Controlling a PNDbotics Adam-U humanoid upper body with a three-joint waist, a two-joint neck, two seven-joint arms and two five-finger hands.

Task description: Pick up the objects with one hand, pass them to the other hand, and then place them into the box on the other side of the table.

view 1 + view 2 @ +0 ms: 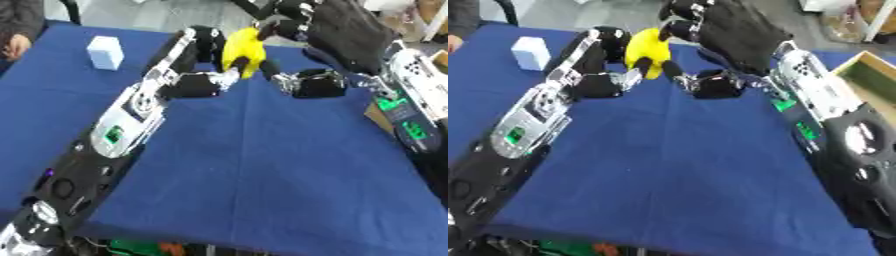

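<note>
A yellow object (242, 47) is held up above the blue table (262, 165) at the far middle, between my two hands. My left hand (203, 84) comes in from the left; its fingers curl round the object's left side and its thumb tip lies on the object's front. My right hand (732, 35) reaches in from the right. Its fingers curl at the object's top right edge, and its thumb (702, 82) comes up against the lower right side. The wooden box (870, 75) stands at the table's right edge, partly behind my right arm.
A small white box (105, 51) stands on the table at the far left. A person's hand (16, 46) rests at the far left edge, away from the object. Both forearms lie across the table's sides, with blue cloth between them.
</note>
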